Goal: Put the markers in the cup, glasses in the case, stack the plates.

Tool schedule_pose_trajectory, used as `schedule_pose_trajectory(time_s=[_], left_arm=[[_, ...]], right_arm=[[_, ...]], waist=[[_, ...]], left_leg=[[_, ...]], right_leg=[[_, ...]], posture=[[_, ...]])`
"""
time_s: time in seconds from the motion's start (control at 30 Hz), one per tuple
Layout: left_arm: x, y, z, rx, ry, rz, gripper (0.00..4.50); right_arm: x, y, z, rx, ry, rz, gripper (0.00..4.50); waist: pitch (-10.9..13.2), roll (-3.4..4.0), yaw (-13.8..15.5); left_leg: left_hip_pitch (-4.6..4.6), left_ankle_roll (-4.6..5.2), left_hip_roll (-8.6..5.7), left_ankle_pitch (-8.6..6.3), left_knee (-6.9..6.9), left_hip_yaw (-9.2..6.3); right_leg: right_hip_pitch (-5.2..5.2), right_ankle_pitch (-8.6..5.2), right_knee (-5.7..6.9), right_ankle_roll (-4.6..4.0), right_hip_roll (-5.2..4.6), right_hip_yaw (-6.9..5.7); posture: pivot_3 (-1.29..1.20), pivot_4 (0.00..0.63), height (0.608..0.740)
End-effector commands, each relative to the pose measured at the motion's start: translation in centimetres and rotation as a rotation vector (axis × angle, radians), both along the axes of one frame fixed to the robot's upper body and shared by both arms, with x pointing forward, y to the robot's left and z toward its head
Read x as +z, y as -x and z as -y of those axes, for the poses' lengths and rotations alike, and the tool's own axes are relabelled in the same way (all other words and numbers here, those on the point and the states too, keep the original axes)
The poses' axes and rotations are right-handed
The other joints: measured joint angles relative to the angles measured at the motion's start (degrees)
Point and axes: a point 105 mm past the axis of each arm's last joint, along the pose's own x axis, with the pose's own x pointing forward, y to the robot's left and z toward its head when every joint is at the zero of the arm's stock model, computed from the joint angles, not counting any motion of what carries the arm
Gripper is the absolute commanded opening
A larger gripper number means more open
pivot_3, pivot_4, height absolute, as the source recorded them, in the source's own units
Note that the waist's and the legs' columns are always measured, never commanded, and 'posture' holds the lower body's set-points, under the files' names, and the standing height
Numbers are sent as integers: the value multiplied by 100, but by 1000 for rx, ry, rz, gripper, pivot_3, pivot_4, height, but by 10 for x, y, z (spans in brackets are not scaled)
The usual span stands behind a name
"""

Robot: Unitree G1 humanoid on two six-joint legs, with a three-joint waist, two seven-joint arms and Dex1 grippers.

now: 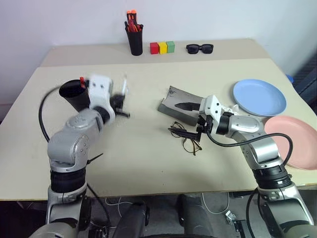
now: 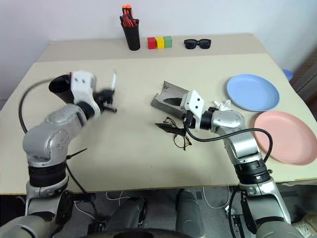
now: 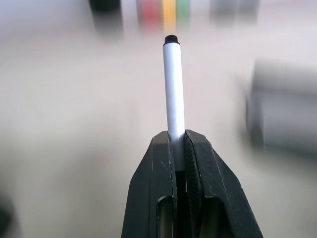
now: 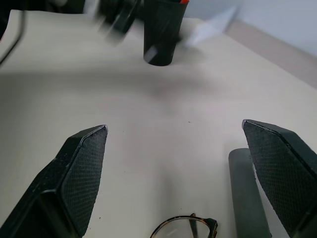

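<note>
Left gripper (image 3: 179,148) was clamped on the slim white black-tipped plastic marker (image 3: 173,84)'s lower end: light, rigid, slippery; right gripper (image 4: 173,148) stood spread.

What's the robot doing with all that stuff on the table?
It's tidying up. Its left gripper is shut on the white marker, close to the black cup, which already has a red-tipped marker in it. Its right gripper is open above the glasses, beside the grey case.
</note>
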Motion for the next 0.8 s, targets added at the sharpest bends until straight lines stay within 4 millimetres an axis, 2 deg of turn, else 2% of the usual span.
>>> schedule_pose_trajectory(time_s=[0.03, 0.2, 0.27, 0.33, 0.53, 0.8], left_arm=[[46, 0, -44, 165, -20, 258, 41], [66, 2, -98, 332, -19, 383, 41], [64, 3, -116, 387, -21, 396, 41], [52, -1, -130, 436, -22, 351, 41], [13, -15, -128, 402, -27, 244, 41], [-11, -15, -122, 350, -20, 205, 41]], right_arm=[[13, 0, -5, 16, -17, 55, 4500], [14, -2, -5, 12, -18, 59, 4500], [15, -3, -5, 9, -17, 62, 4500], [15, -3, -5, 9, -16, 63, 4500], [16, -3, -7, 12, -16, 67, 4500], [18, -4, -5, 3, -15, 73, 4500]], waist=[[-1, 1, -22], [-1, 2, -6], [-1, 1, -3], [-1, 1, 7], [-1, 1, -1], [-1, 1, -11]], left_leg=[[3, 0, 1, 0, -4, 4], [4, 1, 6, 0, -7, 8], [1, 1, 6, 0, -3, 6], [0, 2, 6, 0, -2, 5], [-1, 3, 3, -1, 1, 2], [0, 3, 6, -1, -1, 1]], right_leg=[[0, 0, -1, 0, 0, 0], [-2, 1, -3, 0, 3, 1], [-2, 1, -3, 0, 3, 1], [-2, 2, -3, 0, 2, 1], [0, 4, -2, 4, 2, 0], [-2, 6, -1, 2, 3, 0]], posture=[[0, 150, 740], [0, 150, 740], [0, 150, 740], [0, 150, 740], [0, 150, 740], [0, 150, 740]])
